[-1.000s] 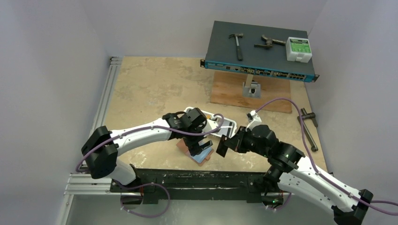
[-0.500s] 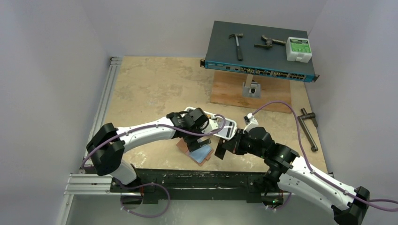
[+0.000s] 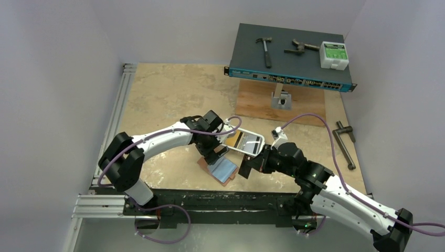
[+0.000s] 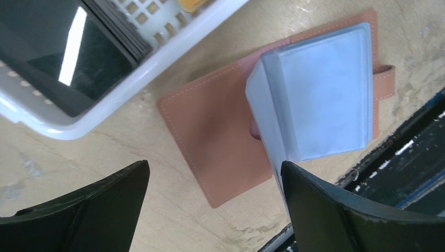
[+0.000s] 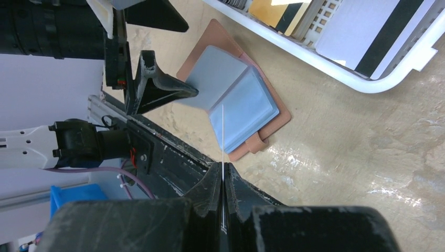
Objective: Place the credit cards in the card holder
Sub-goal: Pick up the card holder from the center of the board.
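While the left gripper (image 4: 214,176) hangs released, jaws spread wide w/ nothing btwn them, the card holder (image 4: 210,131) lies opened flat on the tabletop (image 3: 168,94) right under it. Holder = reddish-brown leather, rect., pale stitching round the edge, small tab sticking out on one side. On the leather sits a stack of sleeves (image 4: 320,89): pale blue-grey plastic, smooth, slightly glossy, rounded corners, w/ the top leaf lifted a bit like a book page. The left gripper's fingers (image 4: 78,215) are matte black, wedge-shaped & scuffed.

Right gripper (image 5: 223,173) is clenched on a credit card (image 5: 223,134). The card is seen edge-on as a thin pale line, upright, crossing the sleeves in the wrist view. In the top view this gripper sits just beside the holder, on the right arm's side.

Just beyond the holder is a white tray (image 5: 336,73): oblong moulded plastic, rounded rim, gridded floor. Whether it touches the leather, can't tell. Inside it:
- orange-yellow card (image 5: 273,10)
- pale blue-grey card (image 5: 362,31) w/ a dark stripe

Tabletop is beige, mottled & worn-looking.
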Robot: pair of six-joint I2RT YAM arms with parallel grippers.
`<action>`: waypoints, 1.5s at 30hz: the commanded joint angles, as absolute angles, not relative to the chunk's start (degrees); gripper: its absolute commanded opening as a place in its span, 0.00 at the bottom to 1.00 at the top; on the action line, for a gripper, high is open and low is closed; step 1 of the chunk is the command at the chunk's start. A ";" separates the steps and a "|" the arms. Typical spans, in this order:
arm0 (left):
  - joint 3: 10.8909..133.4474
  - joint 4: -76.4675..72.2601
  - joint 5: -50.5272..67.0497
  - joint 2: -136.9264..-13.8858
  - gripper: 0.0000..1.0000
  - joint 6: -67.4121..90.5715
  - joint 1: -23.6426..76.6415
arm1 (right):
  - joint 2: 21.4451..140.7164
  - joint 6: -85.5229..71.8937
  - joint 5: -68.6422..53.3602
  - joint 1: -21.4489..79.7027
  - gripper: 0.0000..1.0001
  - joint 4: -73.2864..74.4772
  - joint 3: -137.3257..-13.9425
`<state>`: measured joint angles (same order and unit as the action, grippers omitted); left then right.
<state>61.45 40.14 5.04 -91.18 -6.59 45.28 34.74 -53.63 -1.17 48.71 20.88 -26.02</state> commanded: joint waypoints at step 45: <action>57.37 37.37 29.58 -92.11 0.43 3.25 35.16 | 37.03 -54.60 -3.78 48.58 0.00 9.59 -19.98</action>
<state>58.63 39.94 26.02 -95.29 0.86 35.62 37.71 -53.82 -3.20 48.71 13.04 -21.74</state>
